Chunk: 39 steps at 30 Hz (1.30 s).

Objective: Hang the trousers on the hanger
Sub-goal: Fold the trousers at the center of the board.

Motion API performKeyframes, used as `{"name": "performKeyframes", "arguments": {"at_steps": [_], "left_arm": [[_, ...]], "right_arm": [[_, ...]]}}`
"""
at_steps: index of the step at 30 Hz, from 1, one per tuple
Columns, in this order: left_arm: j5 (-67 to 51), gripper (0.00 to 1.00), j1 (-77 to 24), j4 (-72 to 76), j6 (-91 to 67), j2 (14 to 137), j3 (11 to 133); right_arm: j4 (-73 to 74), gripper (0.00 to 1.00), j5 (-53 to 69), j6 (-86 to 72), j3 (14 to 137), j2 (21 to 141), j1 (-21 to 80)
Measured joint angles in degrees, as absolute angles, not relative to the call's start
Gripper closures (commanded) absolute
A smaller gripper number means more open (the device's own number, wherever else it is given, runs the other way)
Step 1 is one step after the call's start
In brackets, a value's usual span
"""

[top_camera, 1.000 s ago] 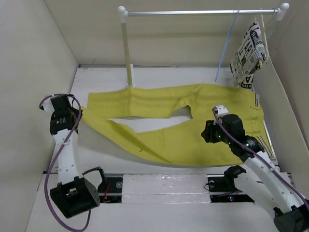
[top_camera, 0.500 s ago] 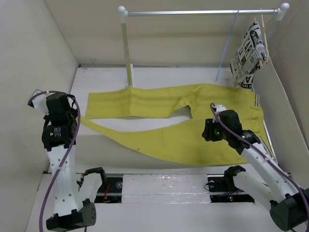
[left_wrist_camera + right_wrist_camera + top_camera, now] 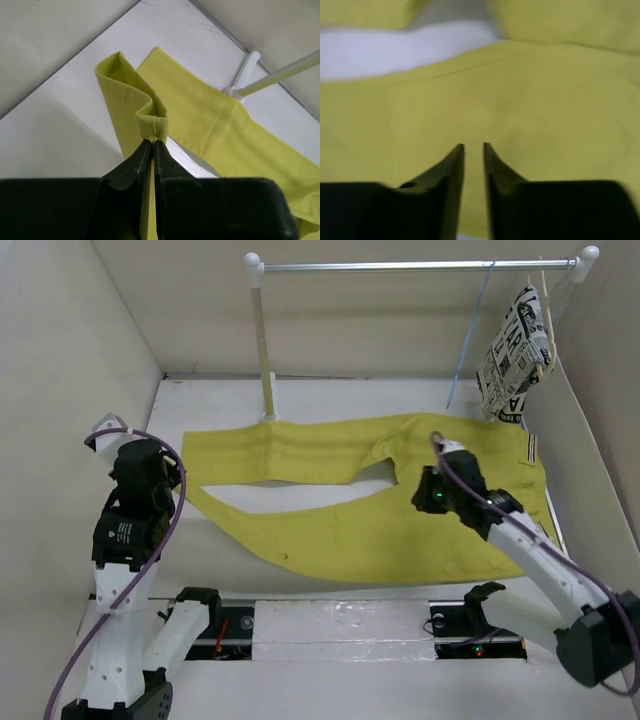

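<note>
The left gripper [image 3: 153,145] is clamped tight on the folded hem of one leg of the trousers [image 3: 340,530], lifting that cuff into a curl at the near left of the white table [image 3: 330,400]. The wrist view shows the mustard-yellow cloth looping up from the closed fingertips and falling back onto the table.

The right gripper [image 3: 473,147] sits low over the seat of the trousers, right of centre. Its jaws are nearly together, with only a thin slit between them. The wrist picture is blurred, but it shows that no cloth is nipped.

The trousers lie flat across the middle of the table, with the legs running left and the waist at the right. Small white-and-dark striped trim bands [image 3: 528,448] show near the waist.

Behind them a metal rail [image 3: 410,265] spans the far side on a white post [image 3: 263,350]. The thin light-blue hanger [image 3: 470,335] hangs from the rail toward its right end, well apart from the trousers and bare of clothing. Just to its right, a pale wooden hanger carries a black-and-white newspaper-print cloth [image 3: 515,350]. Its bold lettering is too small and crumpled to read.
</note>
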State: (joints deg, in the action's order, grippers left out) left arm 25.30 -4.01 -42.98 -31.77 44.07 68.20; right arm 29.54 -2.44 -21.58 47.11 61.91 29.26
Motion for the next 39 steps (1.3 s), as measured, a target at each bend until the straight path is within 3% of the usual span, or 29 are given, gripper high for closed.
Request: {"name": "performKeyframes", "arguments": {"at_steps": [2,5,9,11,14,18,27,39], "left_arm": [[27.2,1.0,-7.0,-42.5,-30.1,44.1,69.0],[30.5,1.0,-11.3,-42.3,-27.2,44.4,70.6],[31.3,1.0,-13.5,-41.4,-25.5,44.8,73.8],[30.2,1.0,-13.6,-40.7,-25.4,44.8,74.0],[27.4,1.0,-13.7,-40.6,-25.4,44.3,74.0],[26.2,1.0,-15.7,-40.6,-25.5,44.0,74.0],[28.7,1.0,-18.8,-40.8,-25.5,44.2,74.0],[29.6,1.0,-19.5,-40.6,-25.5,44.9,73.3]], "right_arm": [[30.8,0.47,-4.2,-25.2,41.6,54.5,18.5],[34.0,0.37,-7.4,-28.3,36.0,44.3,1.0],[37.1,0.36,-9.8,-29.2,34.2,39.4,-19.1],[38.0,0.31,-11.4,-29.1,34.4,42.1,-26.5],[39.9,0.33,-13.4,-28.8,34.7,49.8,-34.8],[42.0,0.32,-13.1,-28.7,35.6,56.2,-42.8],[41.6,0.43,-12.2,-24.3,38.2,60.8,-58.2],[29.8,0.46,-5.5,-17.6,37.6,68.9,-60.5]]}}
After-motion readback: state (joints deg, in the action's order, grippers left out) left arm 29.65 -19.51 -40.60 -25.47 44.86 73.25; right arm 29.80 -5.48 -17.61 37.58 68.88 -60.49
